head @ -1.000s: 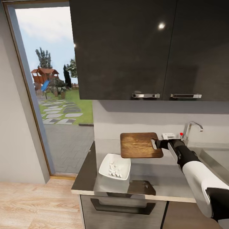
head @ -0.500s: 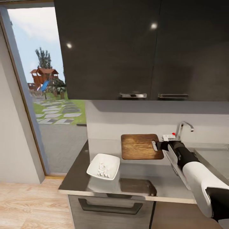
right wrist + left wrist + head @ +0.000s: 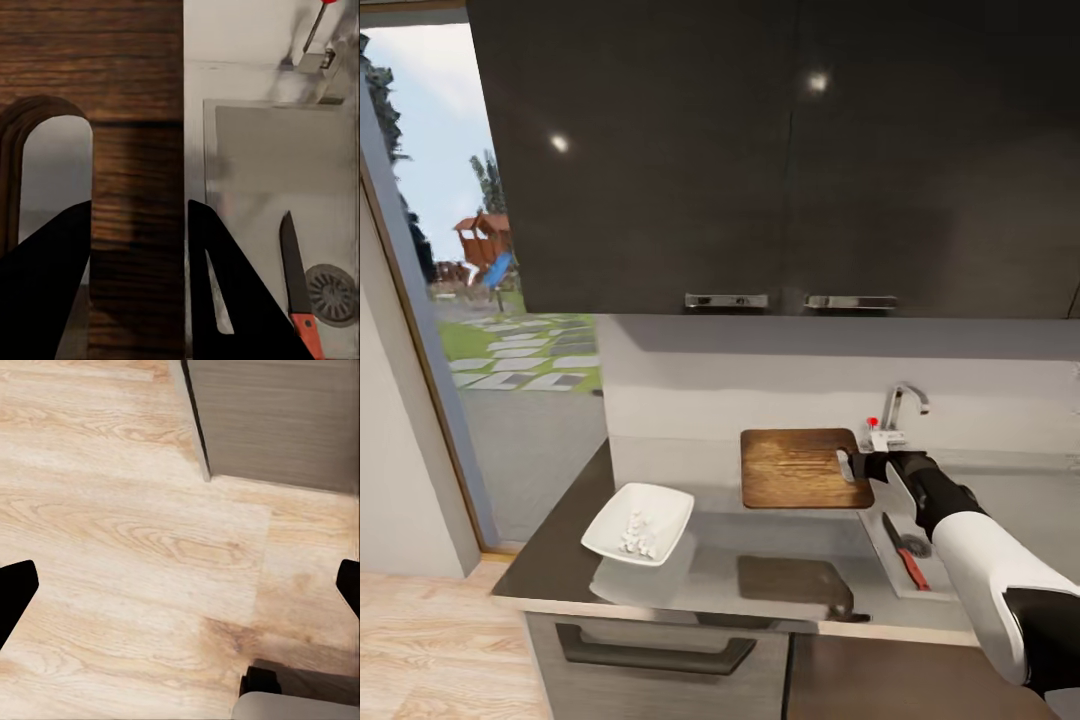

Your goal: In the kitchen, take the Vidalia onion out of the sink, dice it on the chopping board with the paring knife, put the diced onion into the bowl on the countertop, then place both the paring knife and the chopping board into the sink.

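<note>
Dark wall cabinets point(image 3: 780, 150), wood floor point(image 3: 135, 547), doorway point(image 3: 470, 330)

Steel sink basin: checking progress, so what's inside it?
In the stainless-steel sink basin lies the red-handled paring knife beside the round drain. The right arm covers the basin's right part.

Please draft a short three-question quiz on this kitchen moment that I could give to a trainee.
1. True or false: the paring knife already lies in the sink.
2. What does the right gripper grip? A) the bowl; B) the chopping board; C) the tap.
3. Fill in: the diced onion sits in the ____.

Key:
1. True; its red handle and dark blade lie beside the drain.
2. B; it grips the end with the handle hole, and the board hangs in the air over the countertop.
3. Bowl.
</note>
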`<state>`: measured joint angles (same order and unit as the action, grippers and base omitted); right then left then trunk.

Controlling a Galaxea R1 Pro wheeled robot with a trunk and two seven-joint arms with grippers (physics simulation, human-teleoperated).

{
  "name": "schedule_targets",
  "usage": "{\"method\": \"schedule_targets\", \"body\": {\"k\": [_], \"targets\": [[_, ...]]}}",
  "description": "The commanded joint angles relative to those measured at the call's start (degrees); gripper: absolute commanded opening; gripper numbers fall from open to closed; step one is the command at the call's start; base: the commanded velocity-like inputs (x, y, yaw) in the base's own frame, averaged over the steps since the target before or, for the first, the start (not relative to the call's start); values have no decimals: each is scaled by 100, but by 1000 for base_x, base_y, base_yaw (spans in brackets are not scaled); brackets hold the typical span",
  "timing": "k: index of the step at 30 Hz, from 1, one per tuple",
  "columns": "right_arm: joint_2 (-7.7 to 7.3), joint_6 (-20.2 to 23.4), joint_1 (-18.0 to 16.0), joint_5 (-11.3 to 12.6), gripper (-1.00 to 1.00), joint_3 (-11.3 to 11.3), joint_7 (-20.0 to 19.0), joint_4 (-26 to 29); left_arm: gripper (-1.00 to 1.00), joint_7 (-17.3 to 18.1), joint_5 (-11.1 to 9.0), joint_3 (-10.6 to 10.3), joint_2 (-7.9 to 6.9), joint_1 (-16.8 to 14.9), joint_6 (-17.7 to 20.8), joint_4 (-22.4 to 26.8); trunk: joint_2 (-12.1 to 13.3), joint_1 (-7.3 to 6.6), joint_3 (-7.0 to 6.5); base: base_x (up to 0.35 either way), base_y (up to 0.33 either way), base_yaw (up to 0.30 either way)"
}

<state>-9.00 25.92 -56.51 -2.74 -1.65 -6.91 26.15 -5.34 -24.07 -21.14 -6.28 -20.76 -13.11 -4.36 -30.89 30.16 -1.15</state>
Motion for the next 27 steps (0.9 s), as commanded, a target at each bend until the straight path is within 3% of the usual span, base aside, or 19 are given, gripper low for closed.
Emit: {"method": "schedule_targets", "body": {"k": [1,20,27], "targets": [[1,25,0,-16,-100,-28,-39,10,100,-2,-36,-48,4,-7,-29,-21,-5,2,2,0,-316,0],[20,15,0,-16,-100,-25,-13,-67,100,-2,-36,-48,4,-7,-25,-21,-5,2,2,0,-302,0],[38,-1,0,33,-100,-97,498,-74,100,-2,-36,-48,4,-7,-25,-21,-5,2,2,0,-34,0]]}}
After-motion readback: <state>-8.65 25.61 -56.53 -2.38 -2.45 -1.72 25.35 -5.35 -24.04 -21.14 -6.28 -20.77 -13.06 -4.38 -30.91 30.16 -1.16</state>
